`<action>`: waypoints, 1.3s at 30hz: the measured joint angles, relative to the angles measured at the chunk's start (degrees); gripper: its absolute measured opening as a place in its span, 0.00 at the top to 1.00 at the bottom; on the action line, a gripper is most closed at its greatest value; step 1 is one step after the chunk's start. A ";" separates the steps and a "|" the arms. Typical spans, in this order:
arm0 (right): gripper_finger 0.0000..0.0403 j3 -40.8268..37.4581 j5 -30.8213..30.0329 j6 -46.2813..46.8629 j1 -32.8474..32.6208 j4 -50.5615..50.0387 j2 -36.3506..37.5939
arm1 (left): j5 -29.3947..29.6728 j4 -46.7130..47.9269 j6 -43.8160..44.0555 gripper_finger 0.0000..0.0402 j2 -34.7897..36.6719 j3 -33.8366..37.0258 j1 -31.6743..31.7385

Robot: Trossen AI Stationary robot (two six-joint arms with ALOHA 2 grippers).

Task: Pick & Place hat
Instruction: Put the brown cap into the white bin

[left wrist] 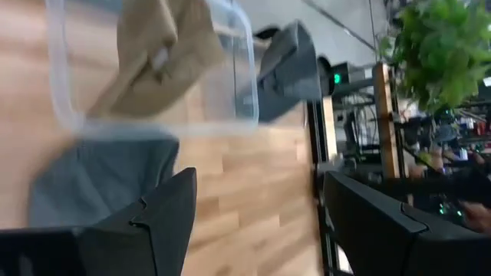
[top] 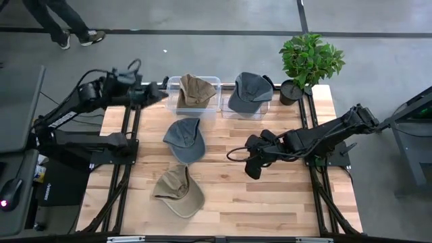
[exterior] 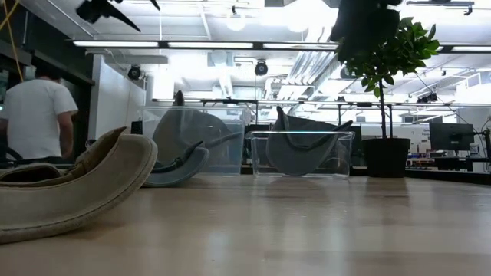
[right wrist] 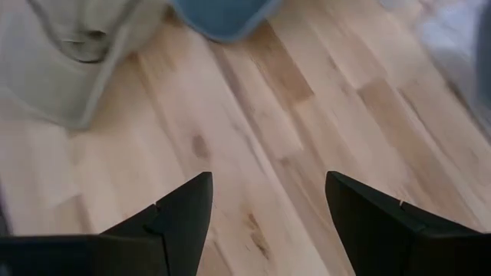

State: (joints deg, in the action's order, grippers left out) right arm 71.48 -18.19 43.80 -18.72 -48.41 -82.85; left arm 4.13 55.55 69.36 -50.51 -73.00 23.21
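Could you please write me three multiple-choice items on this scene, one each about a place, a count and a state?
1. Where is the plant?
A. at the table's far right corner
B. in a bin
C. between the loose hats

2. How many hats lie loose on the table?
A. none
B. two
C. four

3. How is the right gripper?
A. shut on a hat
B. open and empty
C. inside a bin

Answers:
1. A, its pot stands beside the right bin.
2. B, a grey hat and a tan hat; two more sit in bins.
3. B, its fingers are spread over bare wood.
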 joint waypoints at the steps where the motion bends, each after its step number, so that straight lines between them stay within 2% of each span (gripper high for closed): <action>1: 0.38 0.00 0.51 -0.81 0.00 1.22 0.00 | 1.85 -0.11 2.28 0.34 0.64 1.08 -3.16; 5: 0.38 0.00 0.76 -3.98 -0.02 6.63 0.00 | 9.11 -3.25 12.36 0.34 3.07 7.56 -17.18; 10: 0.38 0.00 0.65 -3.56 -0.02 10.24 0.00 | 20.70 -10.70 22.26 0.34 3.53 16.89 -34.00; 20: 0.38 0.00 2.25 8.52 2.14 10.64 -1.60 | 31.84 -18.58 33.54 0.34 2.95 27.62 -55.20; 25: 0.38 0.00 6.44 9.90 2.52 15.89 -5.39 | 33.35 -19.41 40.65 0.34 2.96 32.86 -63.21; 32: 0.38 0.00 13.36 11.00 2.80 31.22 -13.81 | 34.75 -29.08 50.73 0.34 2.64 42.01 -74.29; 39: 0.38 0.00 14.83 14.70 3.01 43.28 -21.13 | 36.69 -28.94 59.86 0.34 -0.40 43.61 -82.27</action>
State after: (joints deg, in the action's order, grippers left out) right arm 71.48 -3.36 58.50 -15.71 -5.13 -103.98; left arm 40.81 26.61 129.22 -50.91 -29.39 -59.06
